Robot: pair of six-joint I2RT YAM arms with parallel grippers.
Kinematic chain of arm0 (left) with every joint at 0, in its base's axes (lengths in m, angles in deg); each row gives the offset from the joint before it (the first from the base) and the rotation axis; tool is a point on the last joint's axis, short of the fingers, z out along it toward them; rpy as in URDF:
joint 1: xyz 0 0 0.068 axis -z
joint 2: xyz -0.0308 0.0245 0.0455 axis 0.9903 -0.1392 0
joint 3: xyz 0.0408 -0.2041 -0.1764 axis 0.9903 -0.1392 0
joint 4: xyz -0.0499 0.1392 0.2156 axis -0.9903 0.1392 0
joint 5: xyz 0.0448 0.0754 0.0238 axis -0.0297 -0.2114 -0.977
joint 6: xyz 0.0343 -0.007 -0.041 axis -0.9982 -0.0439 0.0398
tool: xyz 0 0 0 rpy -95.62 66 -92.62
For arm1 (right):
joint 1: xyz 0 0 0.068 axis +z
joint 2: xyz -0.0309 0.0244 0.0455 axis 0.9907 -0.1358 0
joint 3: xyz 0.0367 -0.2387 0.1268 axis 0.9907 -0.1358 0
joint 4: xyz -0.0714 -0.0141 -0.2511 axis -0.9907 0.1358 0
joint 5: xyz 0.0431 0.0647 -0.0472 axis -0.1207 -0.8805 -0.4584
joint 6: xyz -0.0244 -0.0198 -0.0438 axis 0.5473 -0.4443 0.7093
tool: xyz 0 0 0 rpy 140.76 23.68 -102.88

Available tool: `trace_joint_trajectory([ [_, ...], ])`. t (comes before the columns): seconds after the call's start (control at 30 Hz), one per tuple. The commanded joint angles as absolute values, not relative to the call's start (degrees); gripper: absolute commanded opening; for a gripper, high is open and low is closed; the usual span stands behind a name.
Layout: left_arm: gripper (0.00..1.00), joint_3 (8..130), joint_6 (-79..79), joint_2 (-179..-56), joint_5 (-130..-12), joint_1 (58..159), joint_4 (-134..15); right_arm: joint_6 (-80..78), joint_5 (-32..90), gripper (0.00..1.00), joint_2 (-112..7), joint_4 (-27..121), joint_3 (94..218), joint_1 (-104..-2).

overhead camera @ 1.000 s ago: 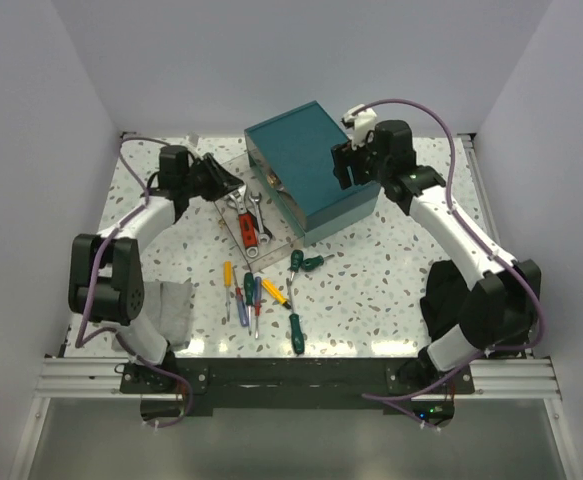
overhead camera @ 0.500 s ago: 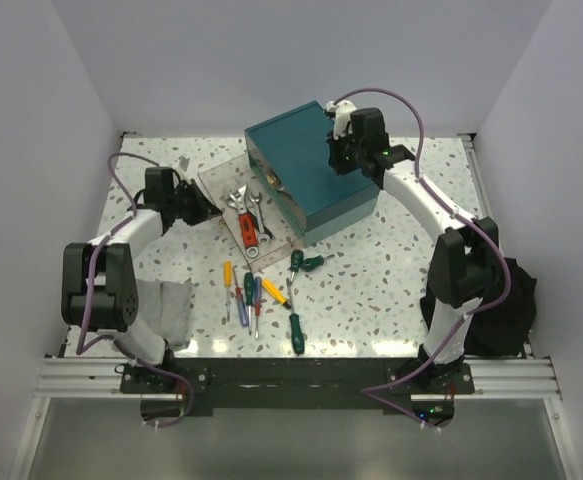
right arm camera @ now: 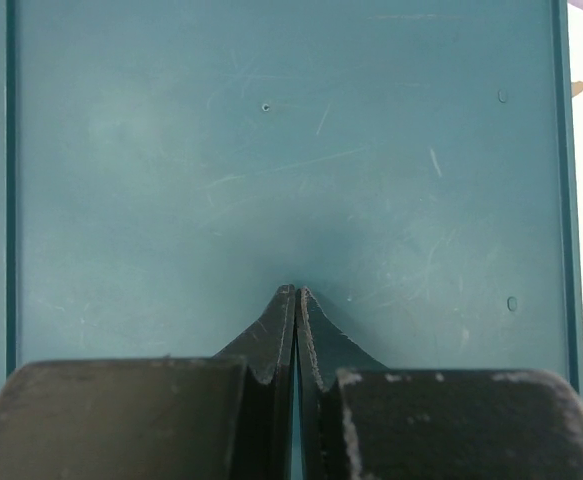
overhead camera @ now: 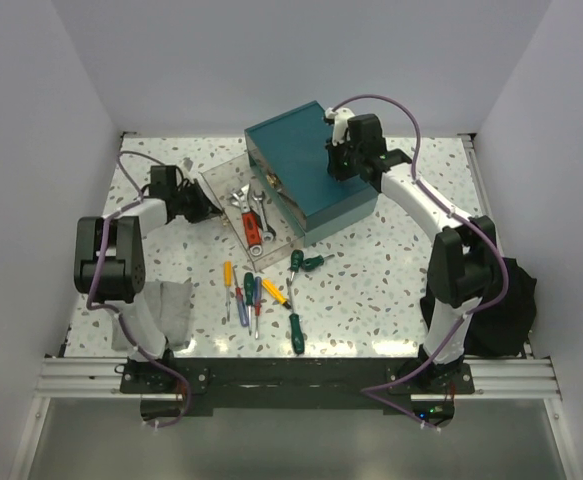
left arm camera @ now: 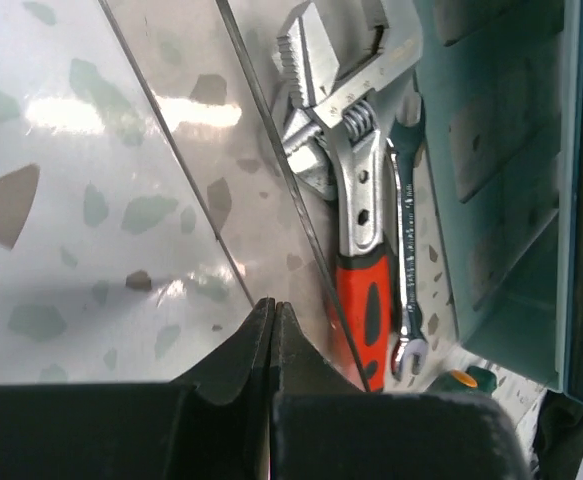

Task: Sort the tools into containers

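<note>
Steel, rigid, likely hefty and slick: adjustable wrench just ahead-right of left gripper, fingers together, empty; probably grippiest at orange rubber handle.

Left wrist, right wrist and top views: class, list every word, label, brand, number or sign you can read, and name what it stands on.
No text can be read.
The teal box shows only scratches.
The red-handled wrench and the slim spanner beside it show no legible marking.
The screwdrivers are too small to tell.
</note>
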State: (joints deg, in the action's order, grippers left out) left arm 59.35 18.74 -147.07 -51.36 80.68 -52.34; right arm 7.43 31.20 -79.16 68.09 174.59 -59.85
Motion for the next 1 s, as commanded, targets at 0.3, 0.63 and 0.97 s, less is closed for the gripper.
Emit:
trace_joint_trajectory([
  [0.3,0.02,67.27,22.48,-158.46,-41.55,90.44,-62.80,6.44,30.11,0.00,-79.31,68.39,171.66,-58.03],
  [0.63,0.04,73.07,32.94,-164.53,-39.25,94.74,-74.33,6.27,29.75,0.00,-77.11,67.60,166.74,-57.33],
  [0.97,0.10,78.61,34.10,-167.35,-41.09,95.72,-71.92,5.47,34.40,0.00,-75.79,68.66,171.47,-56.62],
])
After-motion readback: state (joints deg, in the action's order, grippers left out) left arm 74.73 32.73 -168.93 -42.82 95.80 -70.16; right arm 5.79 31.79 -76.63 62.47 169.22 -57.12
